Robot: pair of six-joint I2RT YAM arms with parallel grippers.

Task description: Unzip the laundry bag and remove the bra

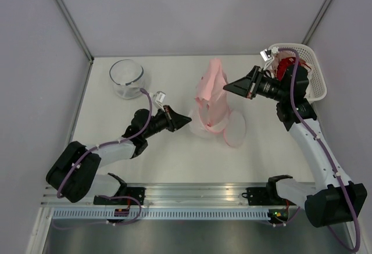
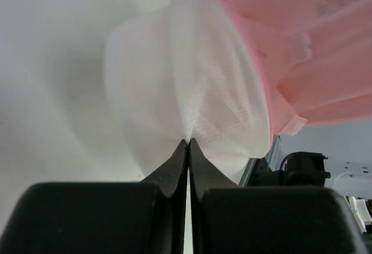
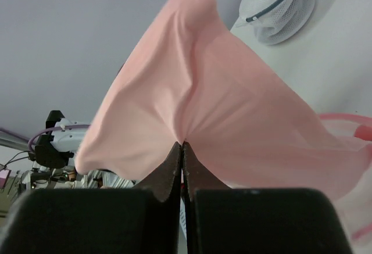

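Note:
The laundry bag (image 1: 216,127) lies unzipped in the middle of the table, its round mesh flap (image 1: 236,133) folded out to the right. My left gripper (image 1: 189,120) is shut on the bag's white mesh (image 2: 197,91) at its left side, and the mesh puckers into the fingertips (image 2: 188,140). The pale pink bra (image 1: 210,88) rises out of the bag, pulled up and back. My right gripper (image 1: 226,85) is shut on a fold of the bra (image 3: 221,103), with the cloth gathered at its tips (image 3: 182,143). The bag's pink rim (image 3: 349,117) shows below right.
A white mesh bag with a grey-blue band stands at the back left. At the back right, behind the right arm, a white lattice basket (image 1: 311,74) holds a red garment (image 1: 285,68). Grey walls enclose the table on three sides.

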